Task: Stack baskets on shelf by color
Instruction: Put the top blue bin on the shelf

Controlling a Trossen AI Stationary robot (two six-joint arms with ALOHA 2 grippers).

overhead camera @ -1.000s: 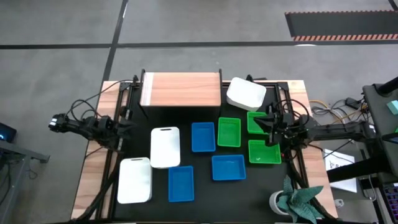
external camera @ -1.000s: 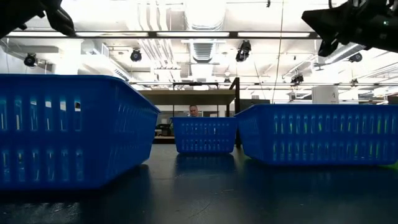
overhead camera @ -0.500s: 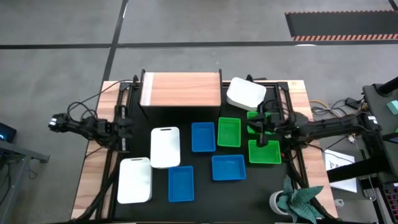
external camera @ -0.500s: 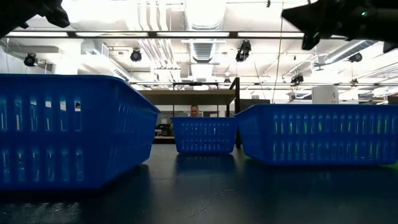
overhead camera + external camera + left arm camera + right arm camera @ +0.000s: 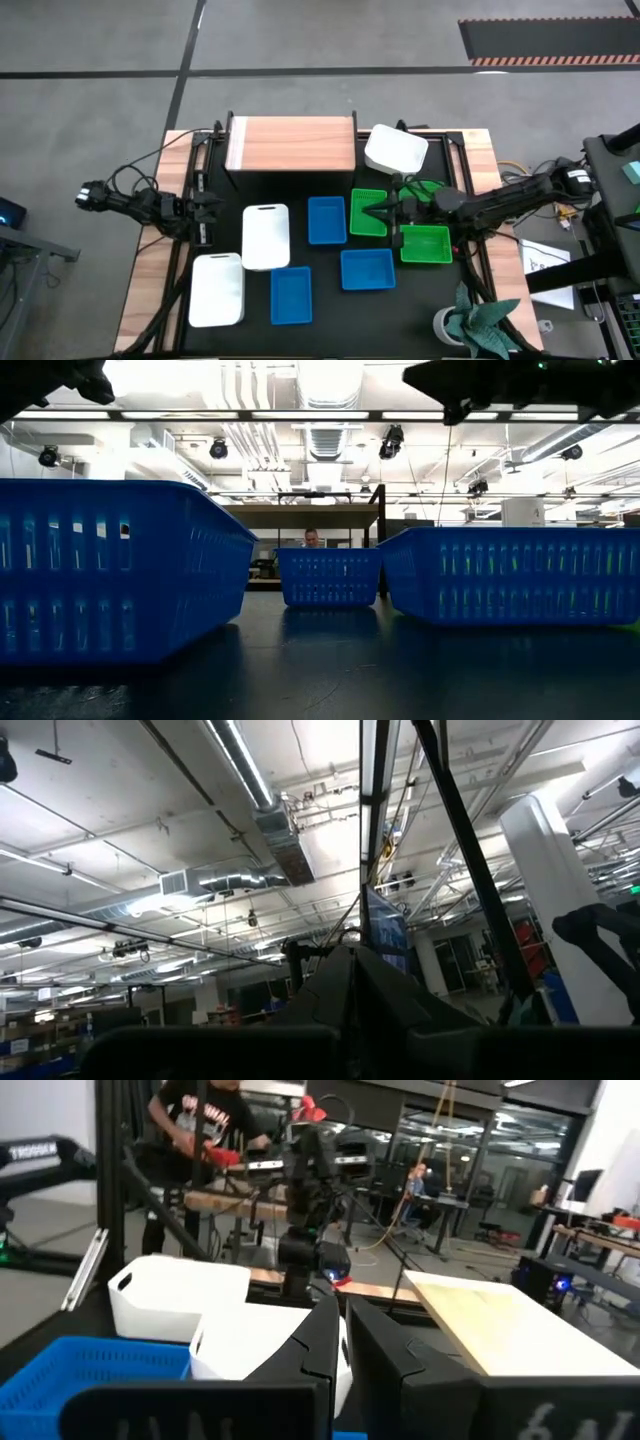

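The right gripper (image 5: 383,213), jaws together, is hovering above the green basket (image 5: 368,213) just in front of the empty shelf (image 5: 291,144) — judging by this, picking is starting; next, jaws must part. The left gripper (image 5: 210,206), jaws together, is waiting beside the shelf.

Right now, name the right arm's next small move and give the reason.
Probably open the fingers and lower onto the green basket: the right gripper hovers shut and empty above it, the shelf holds nothing, and the left gripper waits at the table's left edge.
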